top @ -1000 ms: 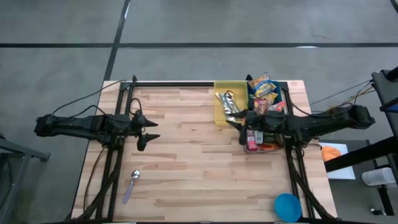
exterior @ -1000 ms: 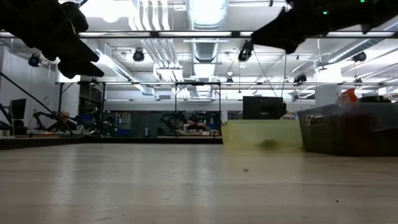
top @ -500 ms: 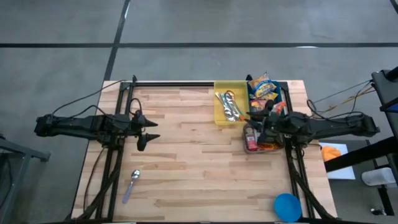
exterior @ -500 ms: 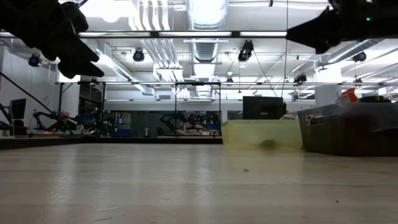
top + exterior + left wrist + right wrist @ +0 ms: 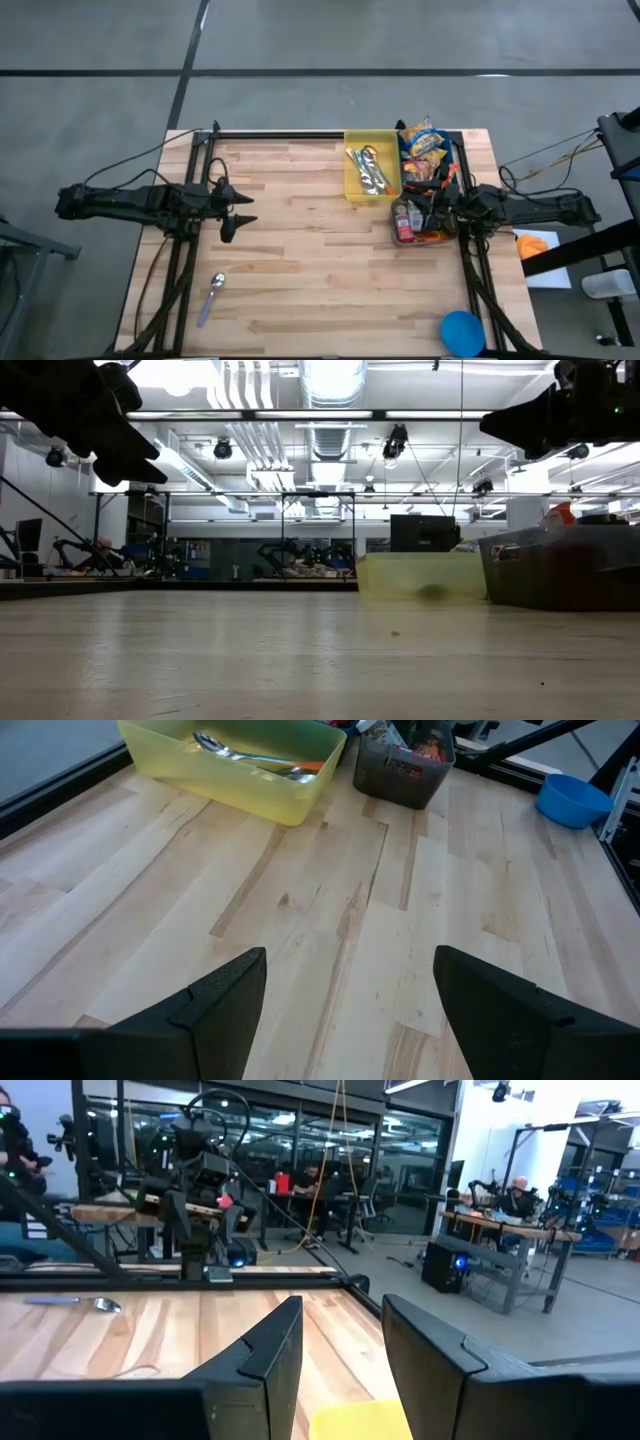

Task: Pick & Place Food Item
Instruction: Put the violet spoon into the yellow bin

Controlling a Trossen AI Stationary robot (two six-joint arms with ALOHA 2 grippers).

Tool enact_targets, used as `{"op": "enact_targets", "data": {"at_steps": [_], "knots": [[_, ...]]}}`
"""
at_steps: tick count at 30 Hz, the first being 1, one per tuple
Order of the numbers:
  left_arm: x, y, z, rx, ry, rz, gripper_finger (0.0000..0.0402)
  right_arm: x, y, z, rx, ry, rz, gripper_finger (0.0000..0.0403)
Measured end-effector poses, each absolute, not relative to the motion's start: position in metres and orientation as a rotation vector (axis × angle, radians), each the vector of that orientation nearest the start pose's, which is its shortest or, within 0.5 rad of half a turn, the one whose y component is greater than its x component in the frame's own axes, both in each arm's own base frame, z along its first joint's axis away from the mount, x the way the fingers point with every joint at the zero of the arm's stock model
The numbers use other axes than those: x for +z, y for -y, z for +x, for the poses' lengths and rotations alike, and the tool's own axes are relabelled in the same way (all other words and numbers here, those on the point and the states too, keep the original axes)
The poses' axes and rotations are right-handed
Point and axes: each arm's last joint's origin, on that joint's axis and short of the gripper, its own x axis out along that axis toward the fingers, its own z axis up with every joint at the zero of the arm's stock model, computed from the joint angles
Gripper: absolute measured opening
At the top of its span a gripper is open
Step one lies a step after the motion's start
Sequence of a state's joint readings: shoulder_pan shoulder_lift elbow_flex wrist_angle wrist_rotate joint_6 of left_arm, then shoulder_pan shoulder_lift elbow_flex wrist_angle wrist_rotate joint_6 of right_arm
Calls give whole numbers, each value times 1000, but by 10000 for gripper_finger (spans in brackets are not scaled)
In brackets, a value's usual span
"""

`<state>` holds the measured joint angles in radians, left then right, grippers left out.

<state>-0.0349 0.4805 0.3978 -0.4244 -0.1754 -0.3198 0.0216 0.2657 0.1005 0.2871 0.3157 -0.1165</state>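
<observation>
A dark bin [image 5: 461, 150] at the table's far right holds food packets, among them a yellow-and-blue snack bag [image 5: 420, 140]. Beside it, toward the left, stands a yellow bin [image 5: 352, 188] with a silvery spoon [image 5: 235, 752] and an orange piece in it. My right gripper [image 5: 428, 198] hovers level above the dark bin, open by a narrow gap, nothing between its fingers [image 5: 342, 1350]. My left gripper [image 5: 240, 213] hangs wide open over bare table at the left [image 5: 350, 990].
A loose spoon [image 5: 213, 295] lies near the table's front left. A blue bowl [image 5: 462, 332] sits at the front right corner. Bare wood lies between the two arms. Black frame rails run along the table's far edge and both sides.
My right gripper has drawn back toward the table's right edge, from the yellow bin's near side to above the dark bin, sinking a little and tipping up to about level. The left arm has kept still.
</observation>
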Motion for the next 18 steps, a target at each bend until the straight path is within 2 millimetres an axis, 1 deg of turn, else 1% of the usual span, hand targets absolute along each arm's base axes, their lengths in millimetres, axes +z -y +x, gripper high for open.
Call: {"op": "enact_targets", "data": {"at_steps": [18], "knots": [[218,-1,119,217,-477,-259,290,205,7,112,-299,101,-95,137]]}}
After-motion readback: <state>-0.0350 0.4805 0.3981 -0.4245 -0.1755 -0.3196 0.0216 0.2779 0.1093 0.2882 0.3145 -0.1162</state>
